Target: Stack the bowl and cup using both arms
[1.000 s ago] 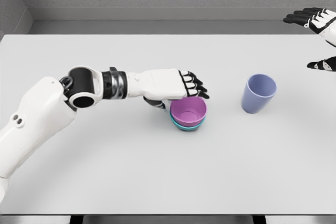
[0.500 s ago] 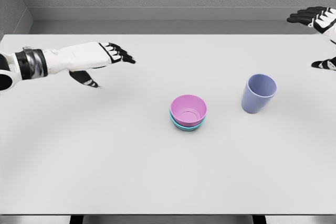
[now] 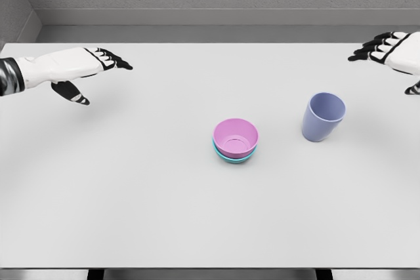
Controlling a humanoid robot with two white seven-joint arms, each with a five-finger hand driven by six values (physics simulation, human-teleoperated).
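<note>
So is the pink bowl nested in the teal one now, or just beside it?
Nested. The pink bowl sits upright inside the teal bowl, whose rim shows only beneath it.

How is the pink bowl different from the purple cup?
The pink bowl is wide and low; the purple cup is taller and narrower. The bowl sits nested in a teal bowl; the cup stands alone on the table. The bowl is near the middle, the cup to its right. Both are upright, empty, and untouched by either hand.

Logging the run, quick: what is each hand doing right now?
Left hand: open, holding nothing.
Right hand: open, holding nothing.
</note>
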